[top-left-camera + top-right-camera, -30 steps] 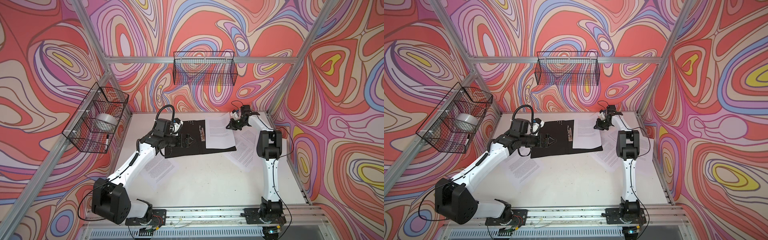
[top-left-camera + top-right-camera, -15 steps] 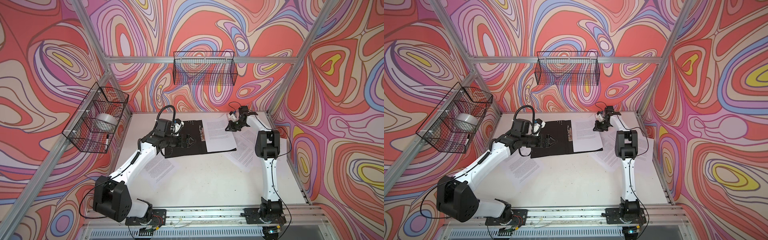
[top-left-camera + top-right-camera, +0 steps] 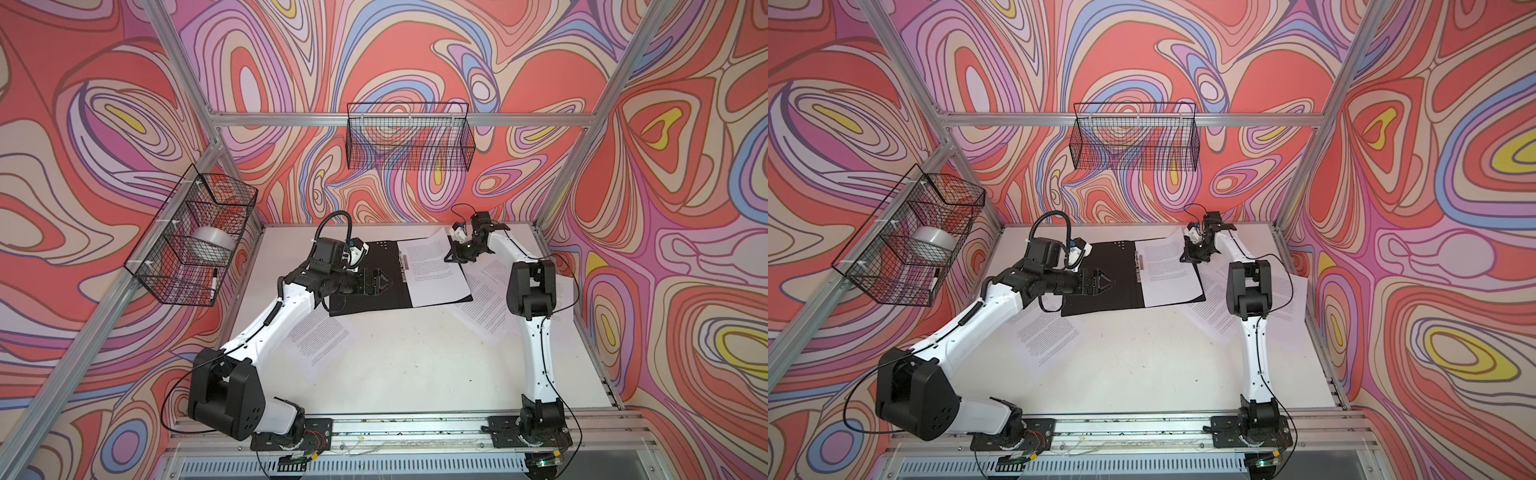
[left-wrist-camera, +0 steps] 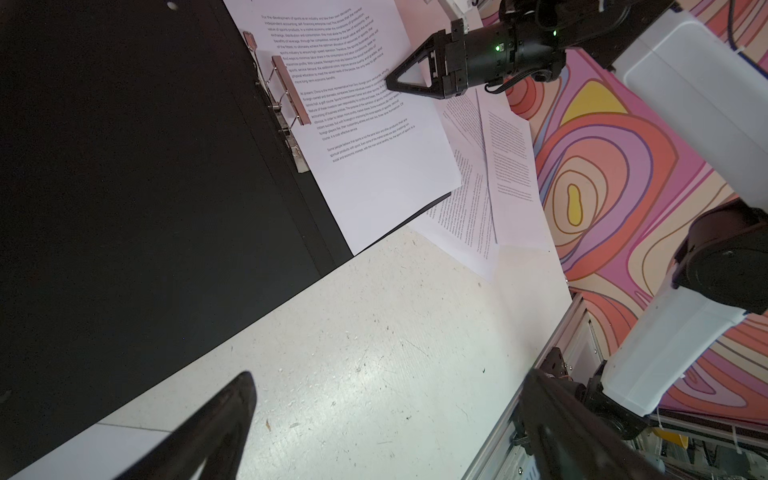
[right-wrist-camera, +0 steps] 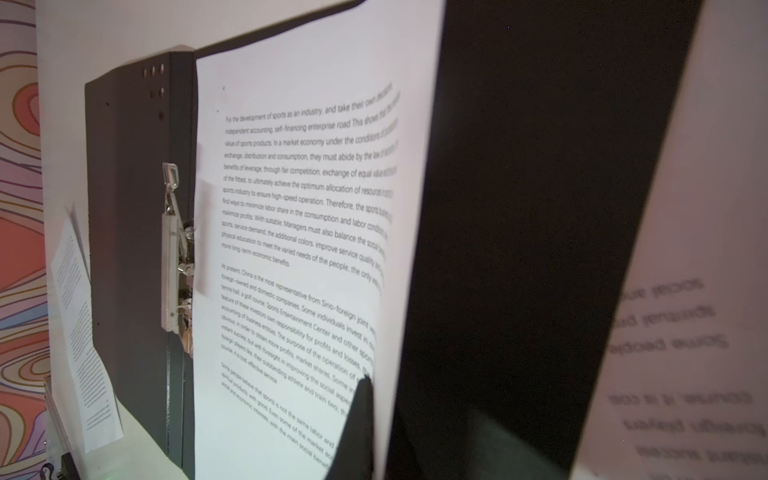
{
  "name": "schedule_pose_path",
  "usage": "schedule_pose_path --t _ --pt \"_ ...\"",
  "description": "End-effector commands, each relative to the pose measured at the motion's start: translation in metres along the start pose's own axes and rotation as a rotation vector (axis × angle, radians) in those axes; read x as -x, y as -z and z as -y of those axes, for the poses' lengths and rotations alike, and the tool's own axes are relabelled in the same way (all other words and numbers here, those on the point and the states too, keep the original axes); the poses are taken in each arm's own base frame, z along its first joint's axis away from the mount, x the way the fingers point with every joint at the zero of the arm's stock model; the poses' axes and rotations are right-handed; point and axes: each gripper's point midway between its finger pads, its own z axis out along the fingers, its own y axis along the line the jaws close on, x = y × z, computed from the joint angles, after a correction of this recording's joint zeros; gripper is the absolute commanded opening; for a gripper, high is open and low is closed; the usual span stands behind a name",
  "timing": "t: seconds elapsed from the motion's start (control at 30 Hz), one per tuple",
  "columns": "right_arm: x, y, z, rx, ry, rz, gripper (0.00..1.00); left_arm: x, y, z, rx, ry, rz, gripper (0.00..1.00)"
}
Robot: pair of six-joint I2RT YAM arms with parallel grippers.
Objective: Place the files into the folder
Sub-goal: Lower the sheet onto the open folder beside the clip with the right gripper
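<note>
**One sheet in the folder, right side pinched**

I see the folder (image 3: 374, 302) lying open, black faces up, upper ctr of both top views, on the white surface (image 3: 415, 365). One printed sheet (image 3: 436, 274) covers its right half, next to the metal clip (image 4: 291, 91) along the spine. The sheet's upper right corner curls up off the folder.

My right gripper (image 3: 449, 260) is at that sheet's right edge w/ jaws closed tight. In the right wrist view the paper edge runs btw the two fingers (image 5: 361, 419), so it's pinching the sheet.

My left gripper (image 3: 384, 282) sits over the folder's left half, jaws spread wide w/ nothing btw them. They don't touch the black face.

Other files lie flat on the surface. A few overlapping sheets (image 3: 486, 307) are right of the folder, partly under the right arm. One loose sheet (image 3: 320, 336) is lower left of it, top edge at the folder's lower left corner.
</note>
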Motion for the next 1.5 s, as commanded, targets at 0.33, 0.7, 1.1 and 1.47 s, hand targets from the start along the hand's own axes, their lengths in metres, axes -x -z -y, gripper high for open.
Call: schedule_pose_path --t 0.33,0.7,1.1,1.47 --pt "0.007 -0.005 -0.002 0.022 -0.062 0.032 0.00 -0.002 -0.004 -0.002 -0.016 0.005 -0.015 1.00" --pt "-0.004 -0.007 0.014 -0.061 -0.095 0.029 0.00 -0.003 -0.006 -0.002 -0.021 0.011 -0.022 1.00" --pt "-0.005 -0.005 0.016 -0.073 -0.103 0.034 0.00 -0.003 -0.008 -0.003 -0.024 0.018 -0.028 1.00" --pt "-0.006 0.000 0.022 -0.102 -0.121 0.045 0.00 -0.002 -0.009 -0.003 -0.029 0.024 -0.031 1.00"
